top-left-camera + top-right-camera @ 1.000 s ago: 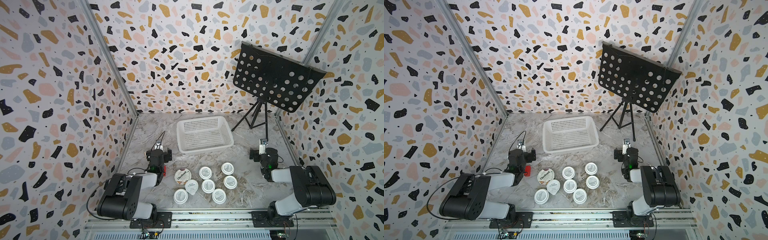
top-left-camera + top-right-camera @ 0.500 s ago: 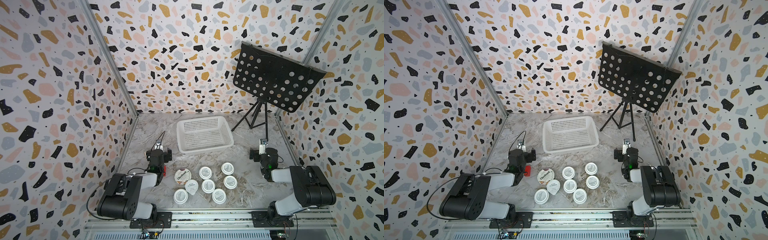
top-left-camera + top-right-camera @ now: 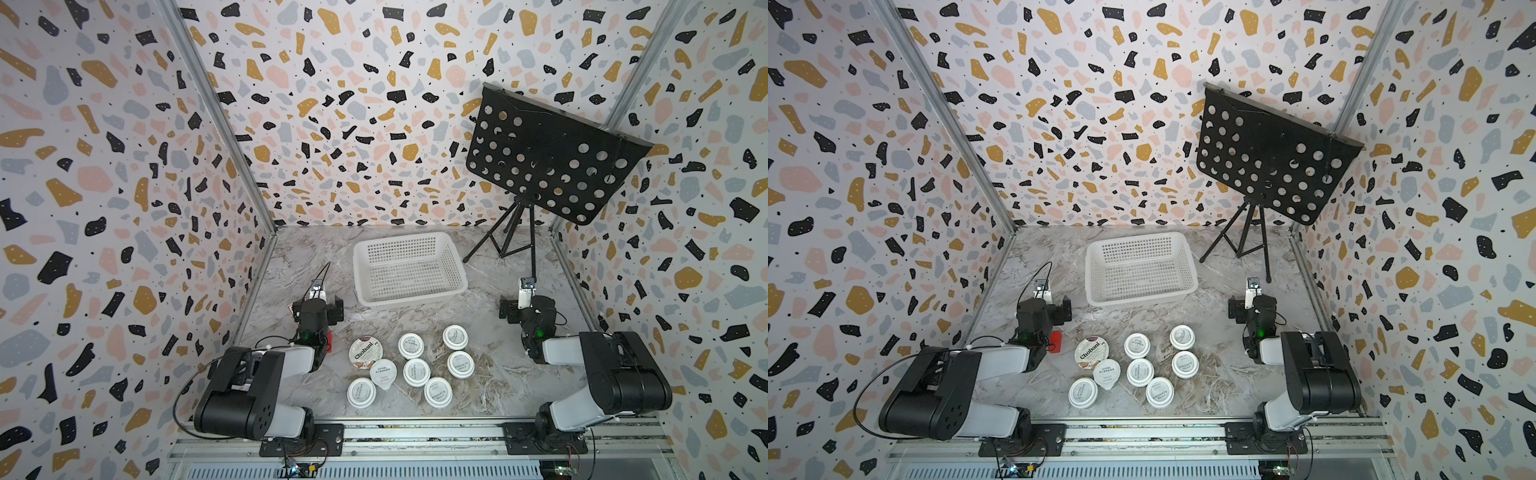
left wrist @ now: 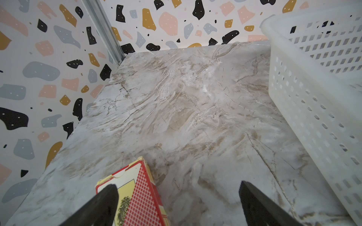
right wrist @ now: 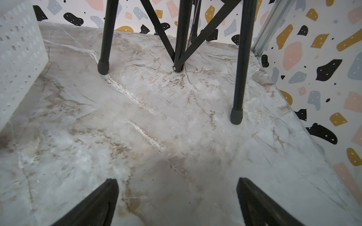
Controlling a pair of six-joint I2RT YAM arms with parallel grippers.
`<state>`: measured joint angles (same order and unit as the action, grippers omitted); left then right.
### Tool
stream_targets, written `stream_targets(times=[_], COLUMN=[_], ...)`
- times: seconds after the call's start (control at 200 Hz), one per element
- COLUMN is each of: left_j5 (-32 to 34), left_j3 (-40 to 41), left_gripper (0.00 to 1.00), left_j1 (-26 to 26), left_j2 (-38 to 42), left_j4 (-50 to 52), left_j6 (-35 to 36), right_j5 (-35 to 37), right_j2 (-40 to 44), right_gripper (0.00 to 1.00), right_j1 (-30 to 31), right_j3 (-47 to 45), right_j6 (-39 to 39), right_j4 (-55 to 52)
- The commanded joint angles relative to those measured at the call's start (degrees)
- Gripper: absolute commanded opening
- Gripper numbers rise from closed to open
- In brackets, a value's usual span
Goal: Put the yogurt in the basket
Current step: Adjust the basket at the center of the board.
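Several small white yogurt cups [image 3: 416, 372] [image 3: 1140, 372] stand clustered on the marble table near its front edge. Among them are a wider Chobani cup [image 3: 365, 352] [image 3: 1091, 352] and one with a tabbed foil lid [image 3: 383, 373]. The white perforated basket [image 3: 411, 298] [image 3: 1142, 300] lies behind them with nothing in it. Its wall also shows in the left wrist view [image 4: 313, 97] and the right wrist view [image 5: 17, 58]. My left gripper [image 4: 177, 185] [image 3: 316, 309] rests left of the cups, open. My right gripper [image 5: 177, 180] [image 3: 525, 307] rests right of them, open over bare table.
A small red checked box [image 4: 137, 195] [image 3: 329, 337] lies on the table against one finger of my left gripper, not gripped. A black perforated music stand [image 3: 548, 162] stands at the back right, its tripod legs [image 5: 238, 78] just ahead of my right gripper. Patterned walls close three sides.
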<state>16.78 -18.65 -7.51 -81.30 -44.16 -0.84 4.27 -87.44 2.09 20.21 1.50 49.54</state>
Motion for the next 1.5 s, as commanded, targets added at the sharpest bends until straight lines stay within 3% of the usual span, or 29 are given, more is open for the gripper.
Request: stream_targets(times=[0.0,0.03,0.075,0.14,0.195,0.28,0.365,0.476,0.671,0.776,0.936,1.166,1.231,1.402,1.497], left_j5=[-0.7,-0.3,5.3,8.5,12.0,16.0,19.1,19.3,17.4,16.2,11.7,8.0,6.7,2.7,-0.4], left_j3=[-0.1,0.0,-0.6,-1.9,-4.3,-5.0,-9.5,-17.0,-30.2,-32.6,-36.6,-40.8,-41.4,-43.6,-46.0], left_gripper=[1.00,1.00,1.00,1.00,1.00,1.00,1.00,1.00,1.00,1.00,1.00,1.00,1.00,1.00,1.00], left_j1=[0.4,0.4,-0.1,-1.0,-1.9,-3.7,-7.4,-9.8,-12.7,-12.8,-12.8,-12.7,-12.8,-12.1,-11.1], left_j2=[0.8,1.2,2.7,7.0,11.8,18.0,21.2,22.9,19.4,18.4,14.1,7.2,5.9,1.1,-2.2], left_j4=[-0.9,-1.1,0.9,6.4,14.0,15.9,24.7,38.8,58.4,61.9,67.5,72.5,72.9,72.9,73.3], left_j6=[0.1,-0.1,-1.6,-2.0,-2.7,-1.9,-1.2,-9.3,-16.4,-18.9,-23.4,-26.7,-27.6,-28.5,-29.0], right_j5=[0.6,0.5,1.3,8.2,15.1,18.5,13.5,8.3,-5.2,-12.5,-17.7,-20.2,-21.2,-25.3,-26.9], right_j2=[0.7,0.7,0.9,3.7,8.8,15.8,20.6,24.1,19.7,13.1,6.2,-2.0,-3.9,-5.9,-6.1], right_gripper=[1.00,1.00,1.00,1.00,1.00,1.00,1.00,1.00,1.00,1.00,1.00,1.00,0.94,0.66,0.59], right_j1=[-0.2,-0.2,-0.2,1.0,3.3,4.8,5.6,7.7,9.0,9.5,11.9,13.9,13.9,14.1,14.3], right_j3=[0.6,0.5,0.5,1.6,3.6,8.4,11.7,15.1,22.1,29.3,36.4,43.7,45.4,46.4,46.1], right_j6=[-0.4,-0.4,-0.4,-1.5,-1.6,-6.9,-11.7,-17.3,-23.6,-21.8,-18.1,-15.7,-15.5,-15.9,-16.3], right_j4=[0.0,0.0,0.4,-3.6,-11.8,-27.3,-36.2,-44.1,-54.6,-61.5,-66.6,-70.6,-71.6,-70.5,-69.6])
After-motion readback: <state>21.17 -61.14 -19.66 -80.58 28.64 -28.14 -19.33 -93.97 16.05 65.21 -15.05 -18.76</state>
